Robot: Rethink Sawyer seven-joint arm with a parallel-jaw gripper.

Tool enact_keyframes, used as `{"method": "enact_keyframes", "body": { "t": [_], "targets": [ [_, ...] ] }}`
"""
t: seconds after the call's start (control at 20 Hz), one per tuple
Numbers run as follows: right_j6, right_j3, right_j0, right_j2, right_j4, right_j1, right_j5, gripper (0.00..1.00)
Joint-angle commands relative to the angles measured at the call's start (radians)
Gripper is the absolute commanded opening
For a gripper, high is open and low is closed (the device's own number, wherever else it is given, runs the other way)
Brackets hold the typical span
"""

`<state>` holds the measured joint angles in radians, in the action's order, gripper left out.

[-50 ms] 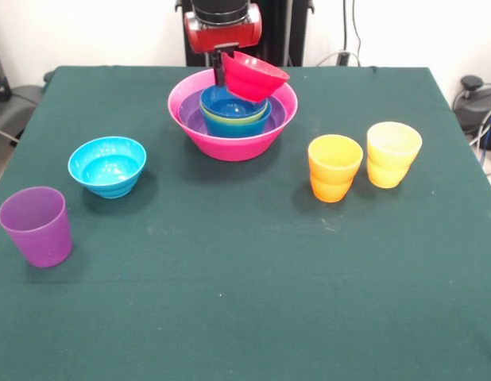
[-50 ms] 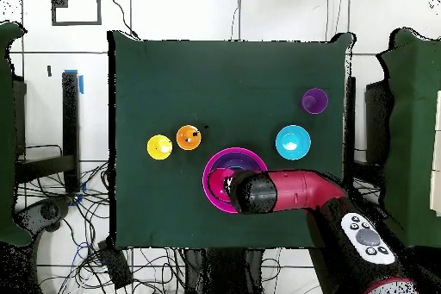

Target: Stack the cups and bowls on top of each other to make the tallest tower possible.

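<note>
On the green-clothed bench (image 1: 230, 302), the wide hot-pink plastic bowl (image 1: 232, 139) sits near 12 o'clock, nesting purple, green and blue bowls. Above it the fingers (image 1: 219, 70) pinch the small red-pink plastic bowl (image 1: 253, 77) by its rim, tilted. It looks light, stiff and slick; a rim hold suits it.

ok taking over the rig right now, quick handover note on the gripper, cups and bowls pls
Gripper: shut on the red-pink bowl, held tilted above the nest.
Done: purple, lime green and blue bowls sit nested inside the hot-pink bowl at the table's far side.
Loose on the table: cyan bowl, purple cup, orange cup, yellow cup, all upright.
Left: set the red-pink bowl down, then add the cyan bowl and three cups.
</note>
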<state>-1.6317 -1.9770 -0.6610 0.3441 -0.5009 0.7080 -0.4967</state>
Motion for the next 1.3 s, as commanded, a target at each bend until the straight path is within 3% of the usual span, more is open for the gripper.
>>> {"method": "enact_keyframes", "body": {
  "t": [0.05, 1.3],
  "targets": [
    [-0.112, 0.074, 0.039, -0.031, -0.032, -0.085, 0.090, 0.00],
    [-0.064, 0.074, 0.022, -0.013, -0.031, -0.089, 0.126, 0.00]
  ]
}}
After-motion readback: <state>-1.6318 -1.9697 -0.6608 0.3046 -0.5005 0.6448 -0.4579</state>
